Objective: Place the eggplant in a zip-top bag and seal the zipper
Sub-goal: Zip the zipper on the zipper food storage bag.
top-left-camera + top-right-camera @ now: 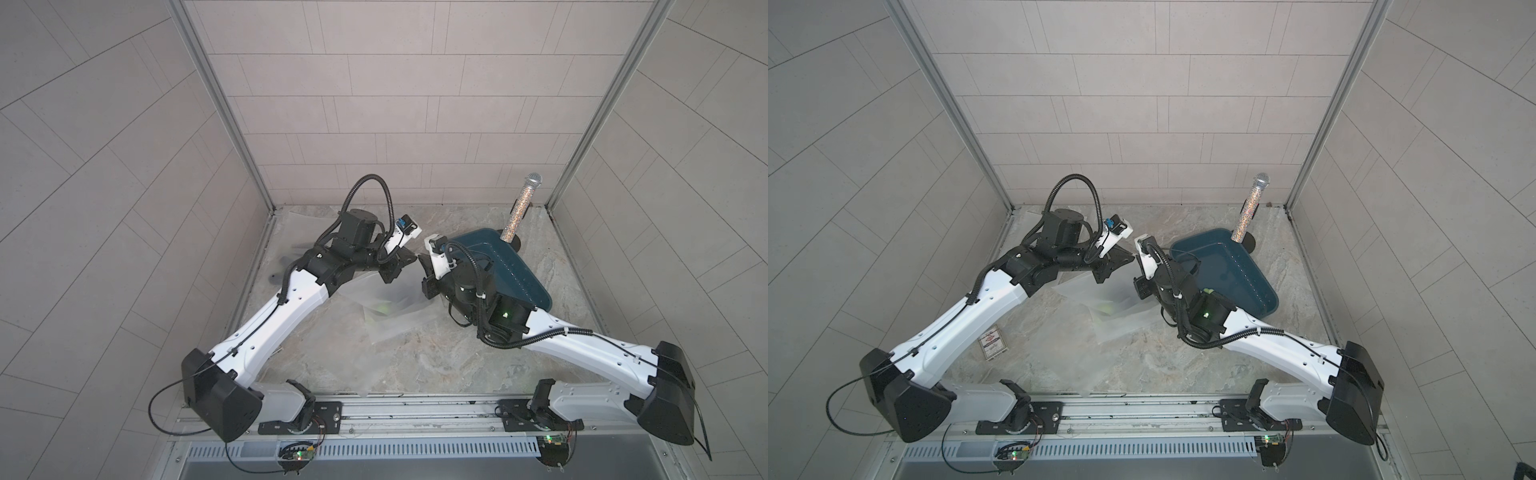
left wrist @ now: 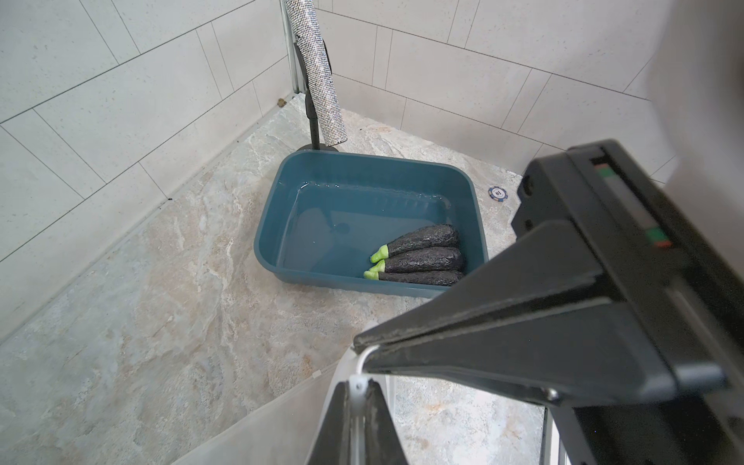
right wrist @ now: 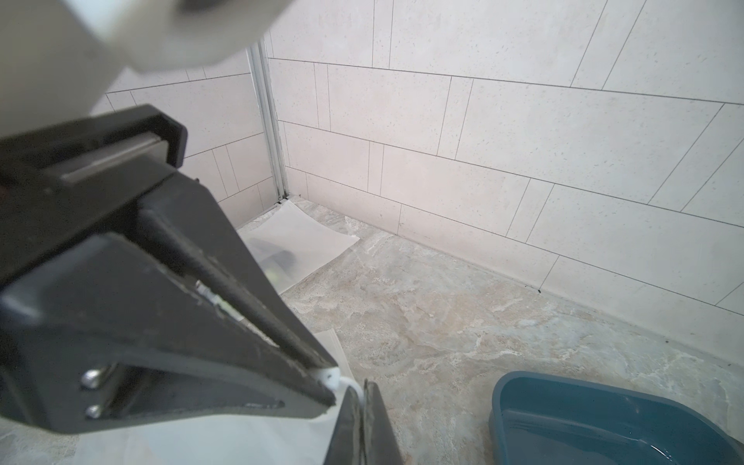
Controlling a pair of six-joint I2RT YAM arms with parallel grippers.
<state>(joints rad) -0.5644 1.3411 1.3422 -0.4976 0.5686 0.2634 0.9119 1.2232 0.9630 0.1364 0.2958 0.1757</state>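
Observation:
A translucent zip-top bag [image 1: 386, 299] [image 1: 1108, 303] lies mid-table, hanging from both grippers at its top edge. A green stem end of an eggplant [image 1: 380, 308] [image 1: 1104, 308] shows through it. My left gripper [image 1: 409, 262] [image 2: 358, 386] is shut on the white zipper slider [image 2: 358, 380] [image 3: 332, 376]. My right gripper [image 1: 422, 266] [image 3: 364, 396] is shut on the bag's zipper edge right beside it, tip to tip. Three more dark eggplants [image 2: 422, 259] lie in the blue tub [image 2: 265, 225].
The blue tub [image 1: 523, 266] [image 1: 1246, 266] sits right of the grippers, a glittery microphone [image 1: 521, 208] [image 2: 322, 88] standing behind it. Another bag [image 3: 298, 237] holding an eggplant lies in the back left corner. A small card [image 1: 992, 341] and a poker chip [image 2: 498, 193] lie on the table.

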